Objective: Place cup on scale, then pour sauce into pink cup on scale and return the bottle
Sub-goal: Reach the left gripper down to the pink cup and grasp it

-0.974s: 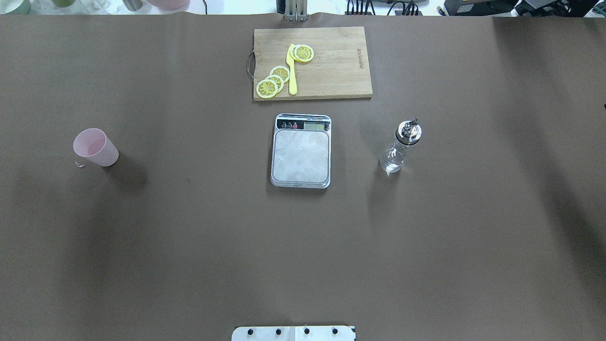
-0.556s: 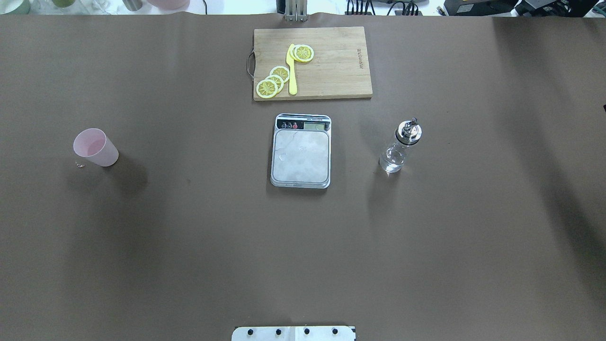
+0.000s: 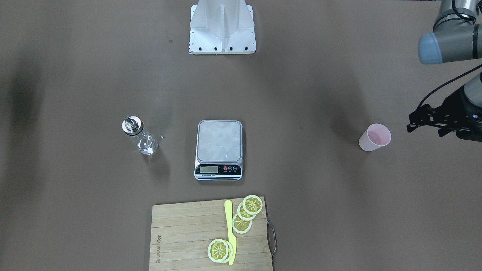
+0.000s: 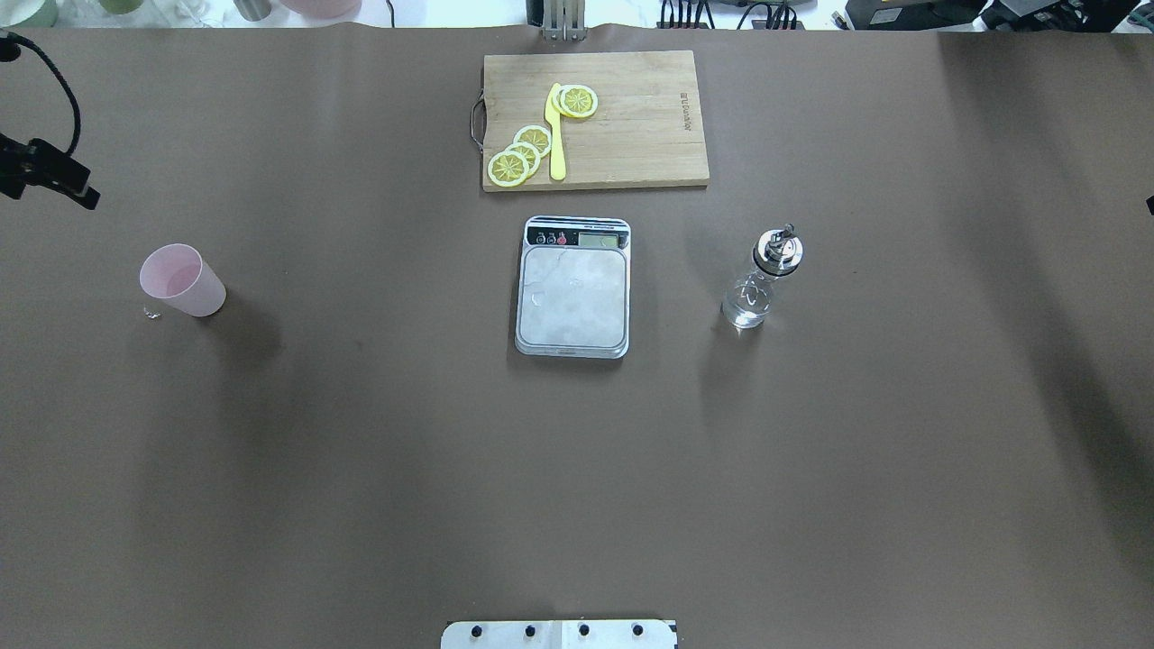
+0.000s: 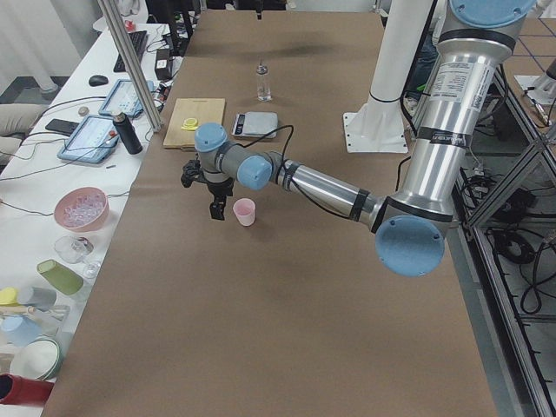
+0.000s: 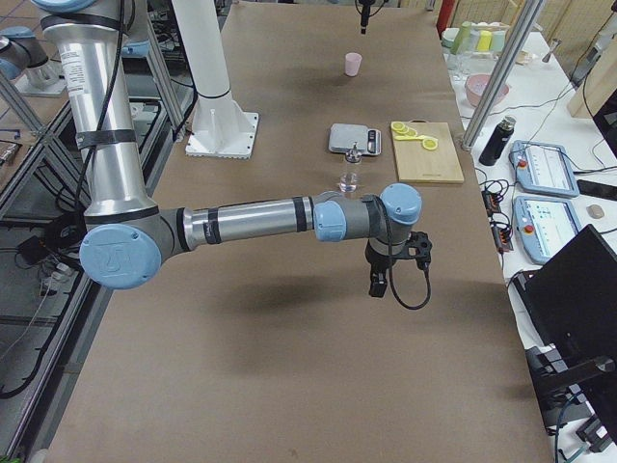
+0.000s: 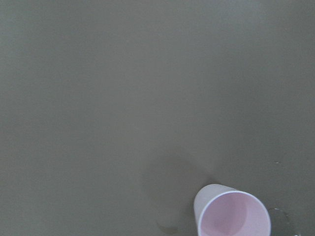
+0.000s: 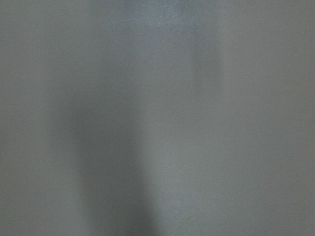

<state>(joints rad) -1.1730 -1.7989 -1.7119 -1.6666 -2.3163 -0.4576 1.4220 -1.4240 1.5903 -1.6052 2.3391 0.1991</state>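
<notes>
**Left arm lines up on the cup; the scale carries nothing**

Front-facing view: the cup (image 3: 374, 137) stands upright on the surface (image 3: 301, 86), well apart from the scale (image 3: 219, 145), on the robot's left side. The left end effector (image 3: 424, 128) is near the cup without touching it. Its fingers look spread and hold nothing. I judge it is there to close around the cup. The bottle (image 3: 141, 137) stands upright on the other side of the scale, so each arm has its own thing close by and the scale lies between them.

Overhead view: nothing stands on the scale's platform. Its display faces the board (image 4: 631, 135), which carries lemon slices (image 4: 521, 153) and a knife (image 4: 556, 135); these have no part in the task. Only a dark piece of the left arm shows at the edge.

Left view: the near arm reaches out low and its end effector points down, beside the cup on the side away from the robot's base.

Right view: the right end effector (image 6: 378, 280) hangs over the surface, apart from the bottle. It is open. Probably it waits, because pouring comes after the cup.

Left wrist view: the cup sits in the lower right corner with its mouth up, so the approach is not centred.

Right wrist view: only the surface.
</notes>
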